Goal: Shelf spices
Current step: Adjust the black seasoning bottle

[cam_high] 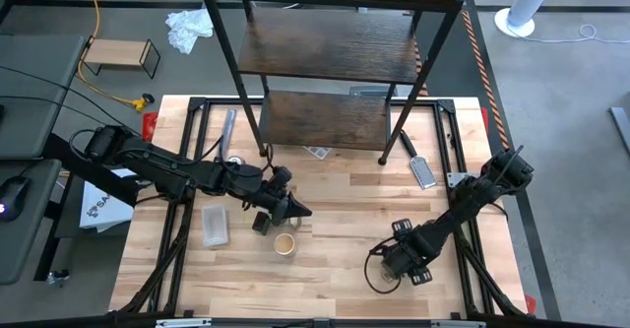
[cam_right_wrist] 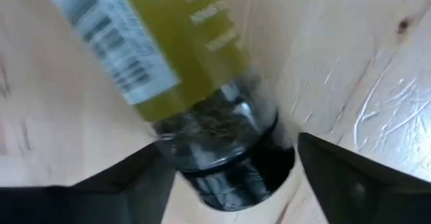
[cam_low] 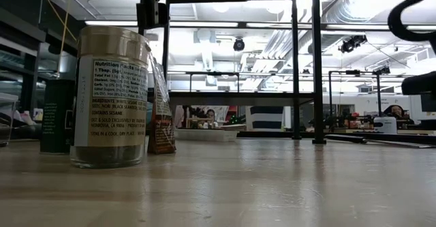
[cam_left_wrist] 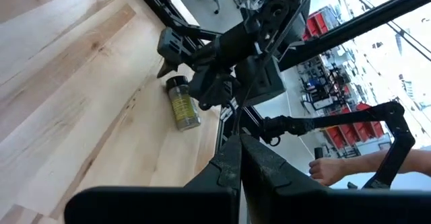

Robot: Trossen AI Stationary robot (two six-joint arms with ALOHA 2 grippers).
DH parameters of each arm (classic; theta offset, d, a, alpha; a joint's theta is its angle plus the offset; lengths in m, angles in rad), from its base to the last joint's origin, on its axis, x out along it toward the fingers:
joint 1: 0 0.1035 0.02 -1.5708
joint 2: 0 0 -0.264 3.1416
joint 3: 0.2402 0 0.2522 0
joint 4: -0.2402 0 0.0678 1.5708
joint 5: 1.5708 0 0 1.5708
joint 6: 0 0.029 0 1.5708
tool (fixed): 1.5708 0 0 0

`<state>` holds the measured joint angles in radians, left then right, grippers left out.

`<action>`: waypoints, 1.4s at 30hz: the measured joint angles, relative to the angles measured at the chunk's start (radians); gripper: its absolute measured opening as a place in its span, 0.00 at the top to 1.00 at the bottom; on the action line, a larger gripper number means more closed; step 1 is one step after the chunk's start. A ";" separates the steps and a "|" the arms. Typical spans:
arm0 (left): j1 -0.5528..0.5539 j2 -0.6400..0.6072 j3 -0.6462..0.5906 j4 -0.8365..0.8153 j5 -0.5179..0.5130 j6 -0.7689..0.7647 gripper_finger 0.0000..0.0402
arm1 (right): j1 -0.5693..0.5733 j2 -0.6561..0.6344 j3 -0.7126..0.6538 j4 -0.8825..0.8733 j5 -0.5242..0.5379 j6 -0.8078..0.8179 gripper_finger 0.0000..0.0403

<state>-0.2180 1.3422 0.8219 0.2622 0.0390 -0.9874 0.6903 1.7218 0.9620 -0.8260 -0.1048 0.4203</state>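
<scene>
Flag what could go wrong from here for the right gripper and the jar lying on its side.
1. The right gripper is open around the lying jar, near its black cap; a grip that close to the end might let the jar tip or slip when lifted.
2. A round jar on its side could roll on the table if one finger touches first.

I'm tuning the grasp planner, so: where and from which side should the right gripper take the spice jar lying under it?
Grip the jar across its round body, near the clear section just above the dark lid, coming straight down from above. It lies on its side on the table, so only its curved flanks are free. The right gripper already straddles it, fingers apart on either side.
</scene>
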 joint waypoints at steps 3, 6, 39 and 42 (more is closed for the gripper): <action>0.000 0.000 0.000 0.043 0.019 0.019 1.00 | -0.005 0.000 0.041 0.001 0.031 0.019 0.41; 0.000 0.000 0.001 0.079 0.037 0.043 1.00 | -0.015 0.000 0.106 0.014 0.079 0.014 0.57; -0.276 -0.005 0.000 -0.273 -0.025 0.036 1.00 | -0.074 0.097 0.202 0.421 0.264 1.540 0.21; -0.276 -0.005 0.000 -0.293 0.012 0.047 1.00 | -0.076 0.123 0.202 0.414 0.266 1.643 0.21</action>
<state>-0.4942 1.3369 0.8223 -0.0312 0.0506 -0.9405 0.6142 1.8450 1.1641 -0.4118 0.1613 2.0629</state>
